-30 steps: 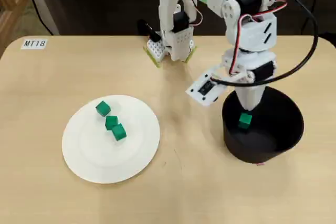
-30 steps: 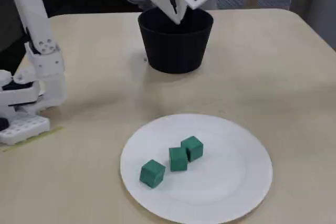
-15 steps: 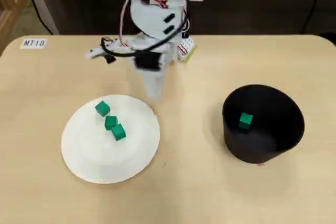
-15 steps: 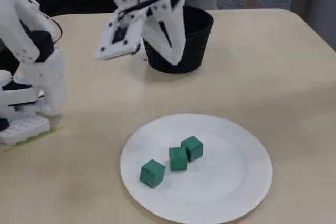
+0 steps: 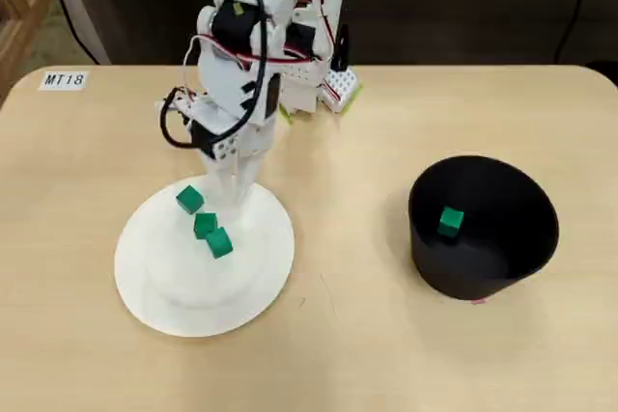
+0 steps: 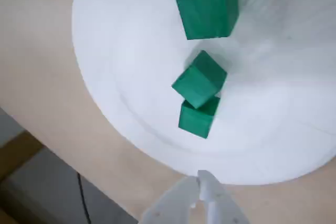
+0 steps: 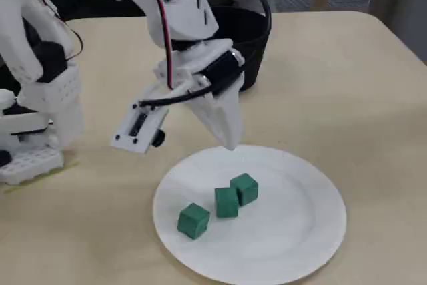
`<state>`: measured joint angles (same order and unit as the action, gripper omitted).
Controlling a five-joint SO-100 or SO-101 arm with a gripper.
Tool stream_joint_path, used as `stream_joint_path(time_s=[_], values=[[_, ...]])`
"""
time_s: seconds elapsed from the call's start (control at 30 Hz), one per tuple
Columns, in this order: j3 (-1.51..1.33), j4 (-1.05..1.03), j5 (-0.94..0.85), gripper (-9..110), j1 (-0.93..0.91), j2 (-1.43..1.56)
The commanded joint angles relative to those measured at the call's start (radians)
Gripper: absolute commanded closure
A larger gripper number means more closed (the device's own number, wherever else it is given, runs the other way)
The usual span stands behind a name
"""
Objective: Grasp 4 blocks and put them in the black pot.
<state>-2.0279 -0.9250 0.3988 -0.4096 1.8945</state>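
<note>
Three green blocks lie on the white plate (image 5: 174,306): one apart (image 5: 189,200) and two touching (image 5: 204,225), (image 5: 219,242). A fourth block (image 5: 450,221) lies inside the black pot (image 5: 454,272) at the right. My white gripper (image 5: 241,190) hangs over the plate's far rim, shut and empty, apart from the blocks. In the wrist view its tips (image 6: 202,179) meet just off the plate (image 6: 131,51), with the blocks (image 6: 197,120), (image 6: 199,80), (image 6: 207,6) beyond. In the fixed view the gripper (image 7: 230,141) hovers above the plate's (image 7: 293,218) back edge, behind the blocks (image 7: 245,187), (image 7: 226,202), (image 7: 194,220). The pot (image 7: 257,38) stands behind the arm.
The arm's white base (image 7: 33,131) stands at the table's back edge, with red and black cables along the arm. A label reading MT18 (image 5: 64,79) is stuck at the far left corner. Bare wooden tabletop (image 5: 348,267) lies between plate and pot.
</note>
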Motion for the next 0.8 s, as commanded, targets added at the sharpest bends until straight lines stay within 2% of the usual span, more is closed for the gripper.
stream_joint_path(time_s=[0.0,0.2,0.5,0.77], values=[[0.014,0.041,0.008,99,-0.026,-0.018],[0.109,-0.023,-0.017,90,-0.034,-0.133],[0.244,-0.064,-0.078,85,-0.035,-0.299],[0.388,-0.242,-0.124,80,-0.018,-0.367]])
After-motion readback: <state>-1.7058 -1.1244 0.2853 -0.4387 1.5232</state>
